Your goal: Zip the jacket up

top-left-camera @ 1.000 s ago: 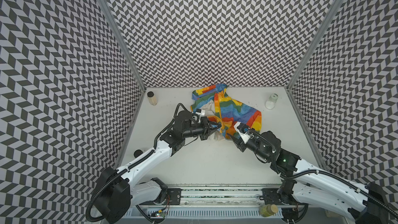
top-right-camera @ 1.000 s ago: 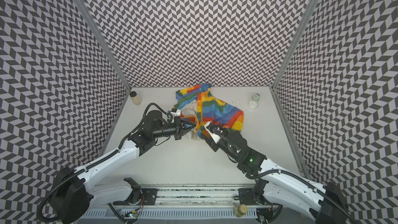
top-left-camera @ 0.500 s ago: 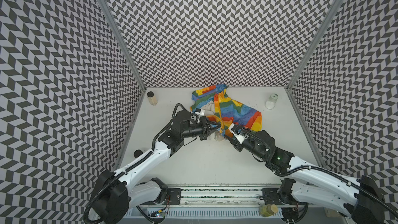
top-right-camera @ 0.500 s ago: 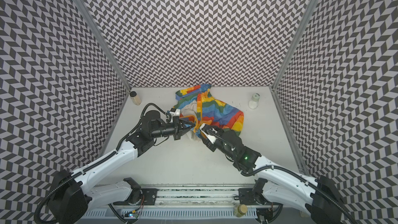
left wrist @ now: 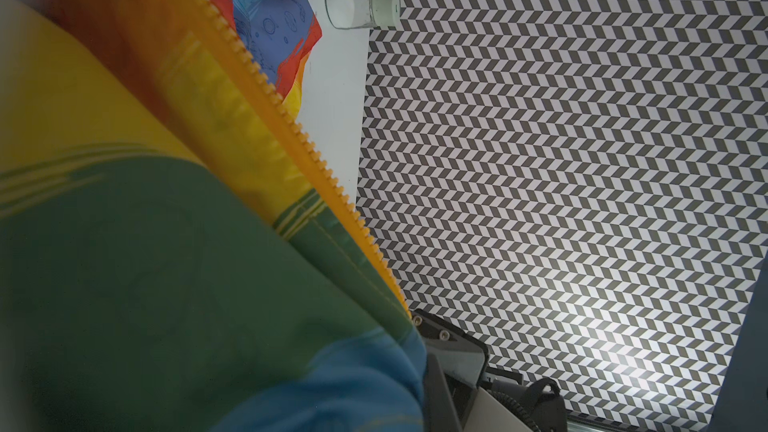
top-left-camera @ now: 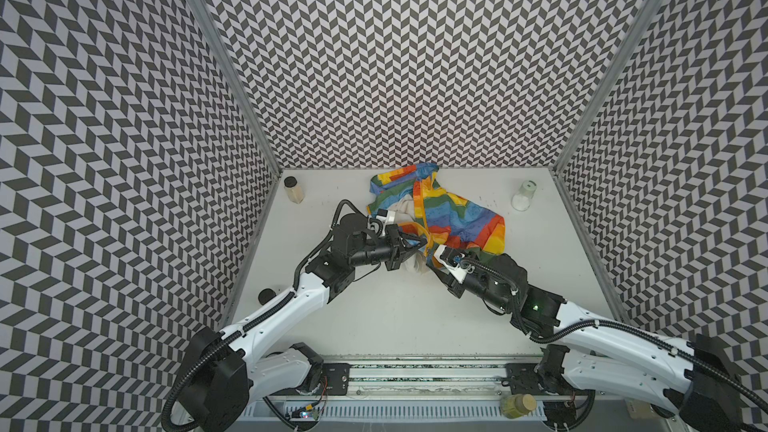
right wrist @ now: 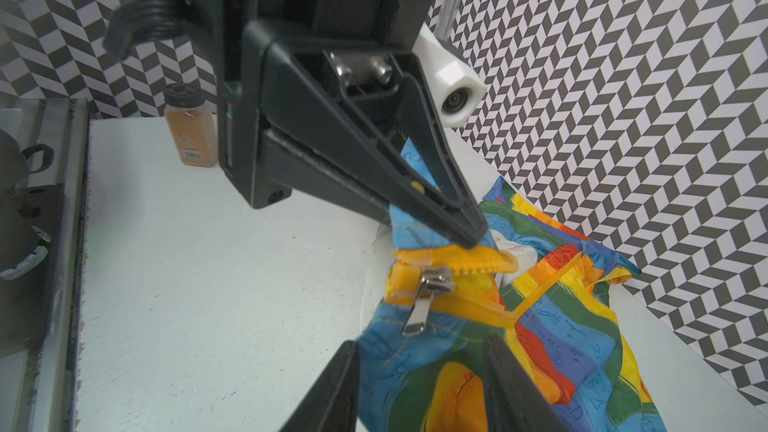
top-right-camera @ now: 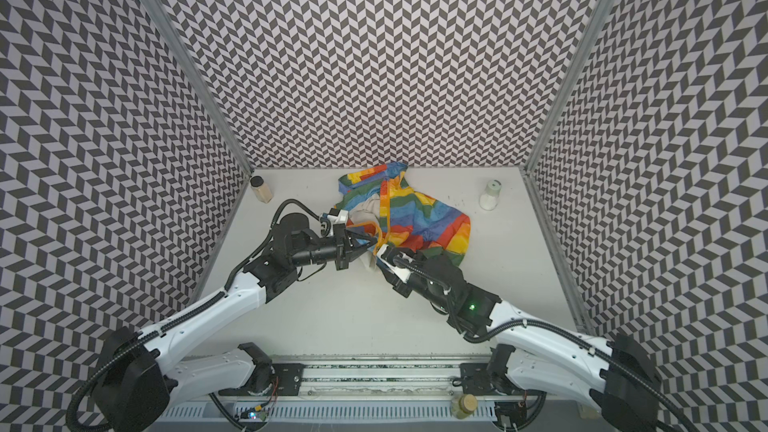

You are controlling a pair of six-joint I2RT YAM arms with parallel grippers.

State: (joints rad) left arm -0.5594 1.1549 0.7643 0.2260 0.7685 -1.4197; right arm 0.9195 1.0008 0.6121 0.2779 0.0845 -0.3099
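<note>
The rainbow-striped jacket (top-left-camera: 457, 214) (top-right-camera: 419, 209) lies crumpled at the back middle of the white table, cream lining showing. My left gripper (top-left-camera: 424, 238) (top-right-camera: 372, 241) (right wrist: 473, 238) is shut on the jacket's blue hem corner, right at the end of one orange zipper strip (left wrist: 291, 126), and holds it lifted. The silver zipper slider (right wrist: 432, 284) sits on the other strip just below, its pull tab hanging down. My right gripper (right wrist: 422, 344) (top-left-camera: 436, 253) stands open, its two fingers on either side of the blue and green fabric just under the slider.
A brown spice jar (top-left-camera: 293, 189) (right wrist: 189, 130) stands at the back left corner and a white bottle (top-left-camera: 524, 196) (left wrist: 361, 4) at the back right. A black-lidded spice jar sits by the left wall. Patterned walls close in three sides.
My right gripper has pushed forward and left, up to the fabric under the zipper slider, and its jaws have narrowed. The left gripper keeps its hold in the same place.
</note>
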